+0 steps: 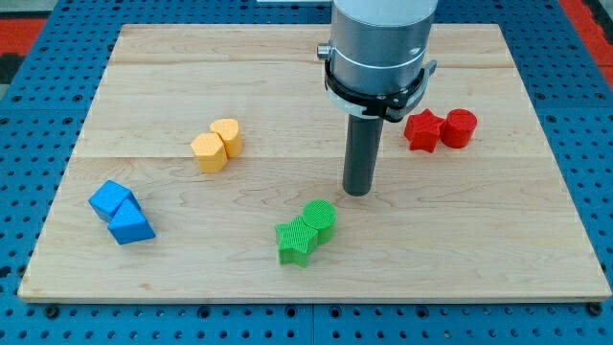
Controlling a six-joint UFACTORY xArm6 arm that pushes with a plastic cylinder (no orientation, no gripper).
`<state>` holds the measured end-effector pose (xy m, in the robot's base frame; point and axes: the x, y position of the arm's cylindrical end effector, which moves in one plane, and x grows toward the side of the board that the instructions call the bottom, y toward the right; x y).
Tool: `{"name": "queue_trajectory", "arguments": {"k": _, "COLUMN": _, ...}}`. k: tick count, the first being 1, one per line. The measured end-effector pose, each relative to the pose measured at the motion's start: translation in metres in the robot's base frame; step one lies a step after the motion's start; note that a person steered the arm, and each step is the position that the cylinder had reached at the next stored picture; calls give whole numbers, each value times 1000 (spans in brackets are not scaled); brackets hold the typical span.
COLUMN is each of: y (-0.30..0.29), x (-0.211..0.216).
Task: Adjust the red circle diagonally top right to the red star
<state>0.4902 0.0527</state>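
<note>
A pale wooden worktop [536, 230], its planks showing fine grain and faint seams, lies on a blue perforated base, with four pairs of ridged, matte blocks spread across it. Toward the right edge, about a third of the way down from the top right corner, the red circle [459, 127], a short upright cylinder with its round face up, stands touching the right side of the red star [422, 130]. The two sit almost level with each other, the circle only slightly nearer the top edge. Being round, the circle shows no long axis and points no particular way.

The tool is a straight dark rod hanging from a grey metal cylinder ringed by a black collar. It has no jaws to open or close and holds nothing. My tip [357, 192] rests on bare wood near the middle of the worktop, touching no block, well apart from the red pair and just above the green circle [320, 218].

That green circle touches a green star [295, 241] toward the bottom edge. A yellow hexagon [208, 151] and a second yellow block [228, 137], possibly heart-shaped, sit together left of centre. Two angular blue blocks [121, 213], their shapes hard to make out, lie near the left edge toward the bottom left corner.
</note>
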Motion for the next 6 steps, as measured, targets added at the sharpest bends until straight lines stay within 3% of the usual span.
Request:
{"name": "queue_trajectory", "arguments": {"k": 1, "y": 10, "x": 0}}
{"name": "queue_trajectory", "arguments": {"k": 2, "y": 77, "x": 0}}
{"name": "queue_trajectory", "arguments": {"k": 4, "y": 176, "x": -51}}
{"name": "queue_trajectory", "arguments": {"k": 5, "y": 176, "x": -63}}
{"name": "queue_trajectory", "arguments": {"k": 6, "y": 131, "x": -78}}
